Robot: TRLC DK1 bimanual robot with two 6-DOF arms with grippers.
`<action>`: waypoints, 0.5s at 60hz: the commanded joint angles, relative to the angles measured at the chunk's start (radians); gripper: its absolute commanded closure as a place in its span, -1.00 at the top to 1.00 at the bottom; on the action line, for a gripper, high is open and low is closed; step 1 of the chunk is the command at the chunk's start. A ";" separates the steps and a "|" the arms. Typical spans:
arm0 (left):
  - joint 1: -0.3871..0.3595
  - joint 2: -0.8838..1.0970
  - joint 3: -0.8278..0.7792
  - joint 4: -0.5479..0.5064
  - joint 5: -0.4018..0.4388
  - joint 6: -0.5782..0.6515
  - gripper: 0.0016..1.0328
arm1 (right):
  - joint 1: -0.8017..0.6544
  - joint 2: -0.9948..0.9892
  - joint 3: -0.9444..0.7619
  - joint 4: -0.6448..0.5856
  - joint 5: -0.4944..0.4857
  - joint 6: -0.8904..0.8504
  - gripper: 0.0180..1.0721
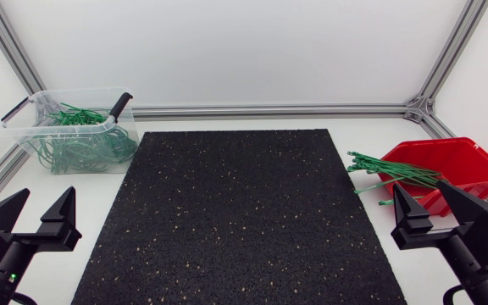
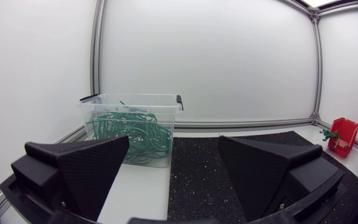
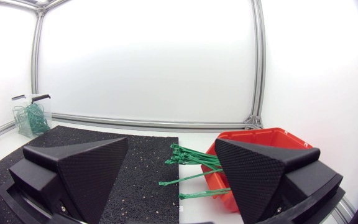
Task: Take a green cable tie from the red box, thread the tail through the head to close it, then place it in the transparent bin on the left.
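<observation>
Cable ties jut from the red box at three o'clock: probably light, springy, slick. Left gripper, right gripper gape empty; pinch one tail.

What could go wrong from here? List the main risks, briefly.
The green cable ties lie bunched, sticking out over the lip of the red box; the open right gripper may well pinch several or drag the bundle out. The transparent bin already holds a tangle of looped ties, so a dropped one might snag near the rim.
</observation>
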 commanded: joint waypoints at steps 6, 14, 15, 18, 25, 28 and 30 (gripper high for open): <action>-0.006 -0.007 -0.041 -0.011 -0.010 -0.010 0.94 | 0.007 -0.010 0.021 -0.001 -0.003 -0.024 0.93; -0.006 -0.005 -0.041 -0.011 -0.010 -0.010 0.94 | 0.004 0.028 0.082 -0.013 -0.003 -0.027 0.93; -0.006 -0.007 -0.041 -0.011 -0.010 -0.010 0.94 | 0.003 0.034 0.090 -0.013 -0.003 -0.027 0.93; -0.006 -0.007 -0.041 -0.011 -0.010 -0.010 0.94 | 0.001 0.067 0.119 -0.016 0.002 -0.027 0.93; -0.006 -0.007 -0.041 -0.011 -0.010 -0.010 0.94 | -0.008 0.157 0.202 -0.036 0.013 -0.027 0.93; -0.006 -0.007 -0.041 -0.011 -0.010 -0.010 0.94 | -0.016 0.205 0.243 -0.056 0.014 -0.027 0.93; -0.006 -0.007 -0.041 -0.011 -0.010 -0.010 0.94 | -0.025 0.232 0.268 -0.070 0.016 -0.027 0.93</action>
